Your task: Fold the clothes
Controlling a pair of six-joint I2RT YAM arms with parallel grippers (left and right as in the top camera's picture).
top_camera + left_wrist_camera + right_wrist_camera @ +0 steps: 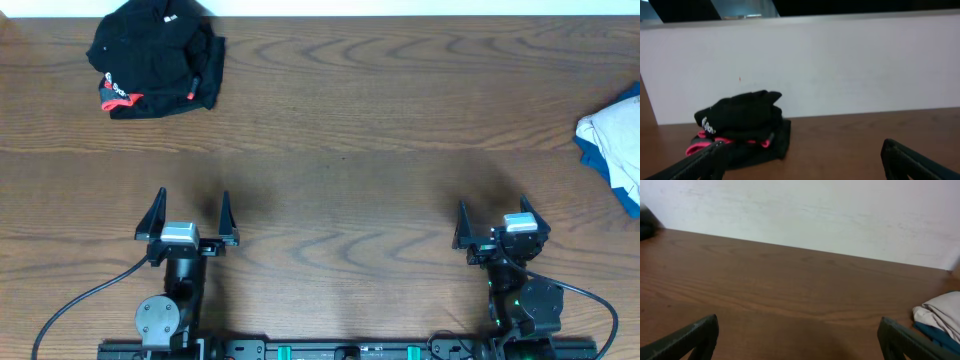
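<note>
The clothes (155, 58) are seen bunched in a black heap with coral-red trim at eleven o'clock on the worktop (340, 120) — well apart from the left end effector (192, 205) and the right end effector (493, 210), both spread wide, nothing grasped.

My wooden table (340, 130) carries a bunched heap of black clothes (155, 55) with red trim at the frame's upper left, and a white and blue cloth (615, 140) at its right edge.
</note>
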